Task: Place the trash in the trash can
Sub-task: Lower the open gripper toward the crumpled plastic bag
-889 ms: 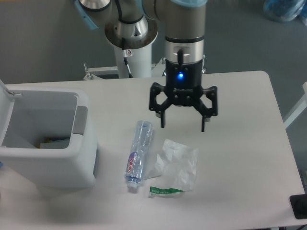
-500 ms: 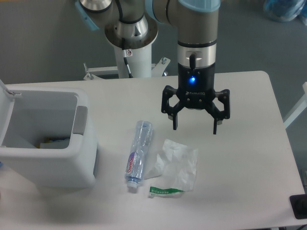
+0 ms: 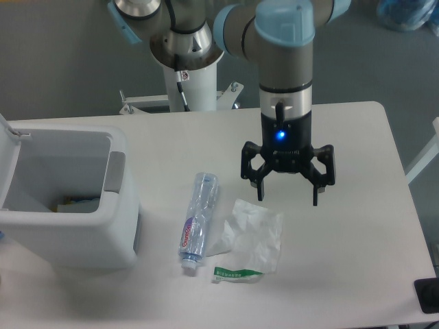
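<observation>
A crumpled translucent white wrapper (image 3: pixel 252 236) lies on the white table, its green printed strip (image 3: pixel 236 274) at the near edge. Left of it rests a flattened clear bottle (image 3: pixel 197 221) with a red-lettered label, cap end toward the front. My gripper (image 3: pixel 287 200) hangs open high above and right of the wrapper, fingers pointing down with nothing between them. The trash can (image 3: pixel 68 199) stands at the left edge with its lid (image 3: pixel 7 157) swung up, and some items show inside it.
The robot's white base column (image 3: pixel 188 65) stands behind the table. A black object (image 3: pixel 429 295) sits at the table's front right corner. The table's right edge (image 3: pixel 405 199) runs well clear of my gripper.
My gripper has moved to the right and lower, toward the wrapper, staying open. The bottle, wrapper and trash can have not moved.
</observation>
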Robot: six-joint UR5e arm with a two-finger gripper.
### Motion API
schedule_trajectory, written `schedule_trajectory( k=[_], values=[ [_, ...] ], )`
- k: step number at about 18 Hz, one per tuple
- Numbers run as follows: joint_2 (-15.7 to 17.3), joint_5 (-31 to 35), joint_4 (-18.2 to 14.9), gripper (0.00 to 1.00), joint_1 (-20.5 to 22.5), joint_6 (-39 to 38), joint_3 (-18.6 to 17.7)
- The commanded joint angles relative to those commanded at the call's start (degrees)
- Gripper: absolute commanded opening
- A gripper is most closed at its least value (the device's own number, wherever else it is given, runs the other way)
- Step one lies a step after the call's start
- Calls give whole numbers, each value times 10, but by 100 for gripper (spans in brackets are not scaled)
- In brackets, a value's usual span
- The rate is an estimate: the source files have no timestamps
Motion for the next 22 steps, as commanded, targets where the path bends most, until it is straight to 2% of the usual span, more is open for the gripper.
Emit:
schedule_trajectory(
  k=[3, 6, 8, 10, 15, 22],
  values=[
    [-15, 2, 2, 100, 0, 47, -8],
    [-12, 6, 2, 100, 2, 166, -50],
    [-11, 33, 3, 100, 3, 242, -75],
    [-11, 43, 3, 100, 3, 289, -97],
    [-11, 52, 4, 100, 11, 355, -139],
    [-15, 59, 4, 100, 18, 409, -157]
  ],
)
